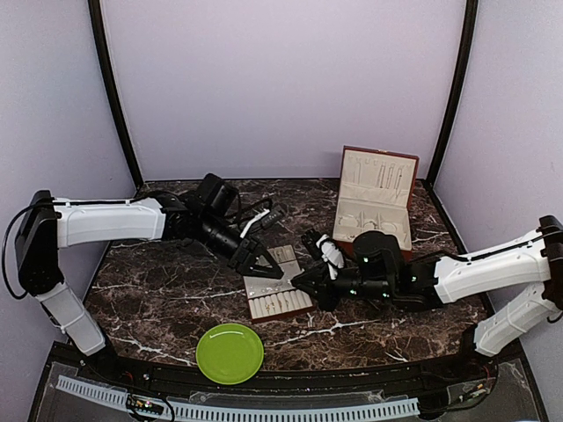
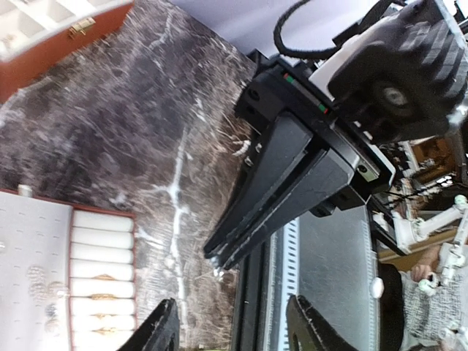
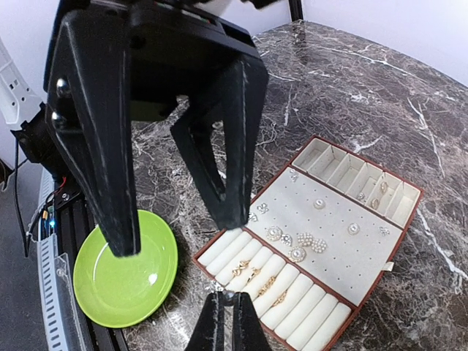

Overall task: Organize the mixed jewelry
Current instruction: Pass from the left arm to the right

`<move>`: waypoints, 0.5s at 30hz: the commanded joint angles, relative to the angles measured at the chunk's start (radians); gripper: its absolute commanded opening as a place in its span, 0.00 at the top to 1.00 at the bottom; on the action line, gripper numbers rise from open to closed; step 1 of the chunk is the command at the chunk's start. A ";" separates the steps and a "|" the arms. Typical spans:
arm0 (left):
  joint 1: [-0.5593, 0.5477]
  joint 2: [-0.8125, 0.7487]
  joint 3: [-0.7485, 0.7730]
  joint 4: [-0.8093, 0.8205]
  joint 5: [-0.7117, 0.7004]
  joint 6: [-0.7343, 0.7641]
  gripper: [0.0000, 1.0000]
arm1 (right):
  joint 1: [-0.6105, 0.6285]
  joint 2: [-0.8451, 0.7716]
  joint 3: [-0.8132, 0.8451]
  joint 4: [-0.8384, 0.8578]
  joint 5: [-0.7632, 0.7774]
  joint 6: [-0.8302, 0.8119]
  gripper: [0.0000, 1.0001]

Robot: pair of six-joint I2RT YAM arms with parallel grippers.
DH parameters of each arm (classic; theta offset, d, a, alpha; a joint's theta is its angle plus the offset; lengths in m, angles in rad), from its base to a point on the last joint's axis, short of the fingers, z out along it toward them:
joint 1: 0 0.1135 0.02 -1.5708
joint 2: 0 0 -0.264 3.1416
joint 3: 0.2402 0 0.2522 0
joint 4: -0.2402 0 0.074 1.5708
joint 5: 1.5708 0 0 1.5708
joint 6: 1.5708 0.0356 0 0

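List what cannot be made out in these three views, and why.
1. Top view: the jewelry on the tray is too small to tell apart.
2. Left wrist view: the box is cut off by the top edge, its contents blurred.
3. Right wrist view: whether the shut right gripper pinches a piece; too small.

Dark marble-patterned table top (image 3: 344, 88): polished, glossy. Round lime-green plate (image 3: 124, 292): smooth, shiny, plastic-looking. Flat tray with reddish-brown edges (image 3: 333, 256): cream lining matt, soft-looking. Mixed jewelry (image 3: 297, 253): bright metal and pearly studs, glinting. Left gripper (image 3: 178, 235): fingers (image 3: 102, 146) matt black plastic, edges scuffed.
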 commanded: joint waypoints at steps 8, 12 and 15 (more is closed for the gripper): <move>0.165 -0.173 -0.064 0.087 -0.345 -0.117 0.42 | -0.053 0.142 0.111 -0.129 0.002 0.070 1.00; 0.195 -0.215 -0.083 0.090 -0.441 -0.133 0.41 | -0.073 0.196 0.146 -0.149 -0.014 0.091 1.00; 0.195 -0.242 -0.090 0.086 -0.483 -0.122 0.40 | -0.084 0.250 0.188 -0.182 -0.016 0.099 1.00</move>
